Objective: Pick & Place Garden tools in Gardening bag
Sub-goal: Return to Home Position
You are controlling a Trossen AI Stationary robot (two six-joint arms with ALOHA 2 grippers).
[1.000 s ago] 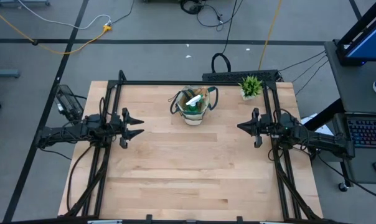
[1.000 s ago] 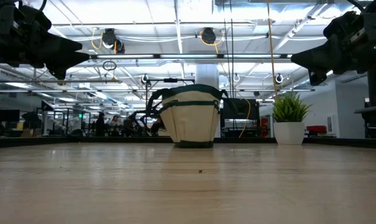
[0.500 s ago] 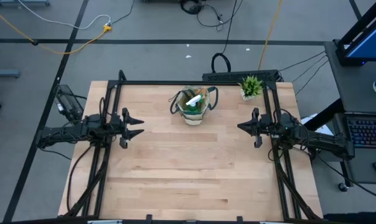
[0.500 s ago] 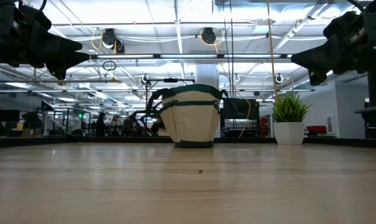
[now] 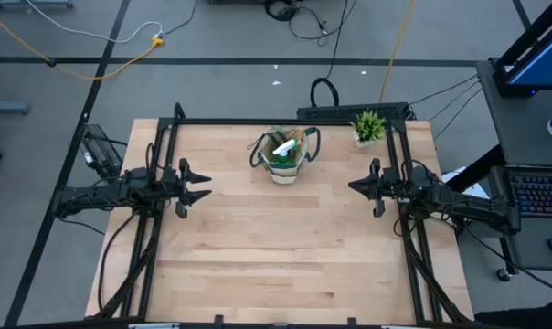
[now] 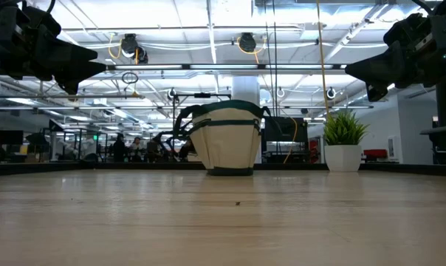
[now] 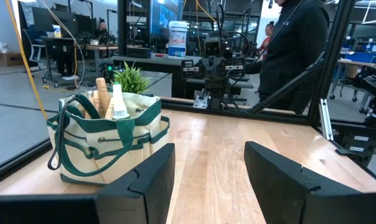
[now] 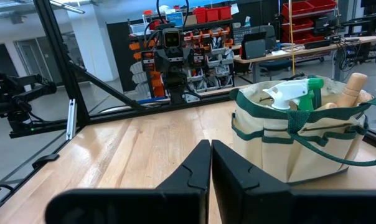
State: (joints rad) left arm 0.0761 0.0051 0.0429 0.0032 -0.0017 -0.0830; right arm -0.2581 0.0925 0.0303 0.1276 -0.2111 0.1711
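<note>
While low view hid what filled the gardening bag [image 6: 230, 144], right wrist view showed its spray bottle [image 8: 300, 92], left gripper [image 5: 203, 185] gaped empty, right gripper [image 5: 354, 186] closed on nothing

Both arms are looking dark, nearly blk all over. L arm [image 5: 102, 195] is showing as slim jointed links w/ blk cables trailing off it; R arm [image 5: 459, 206] is looking the same. L gripper [image 5: 203, 185] is carrying two pointed fingers on a wide crossbar. Up close, L fingers [image 7: 147, 177] are reading as matte blk angular slabs w/ stepped notches; R gripper [image 8: 210, 149] fingers are tapering to thin wedges.
</note>
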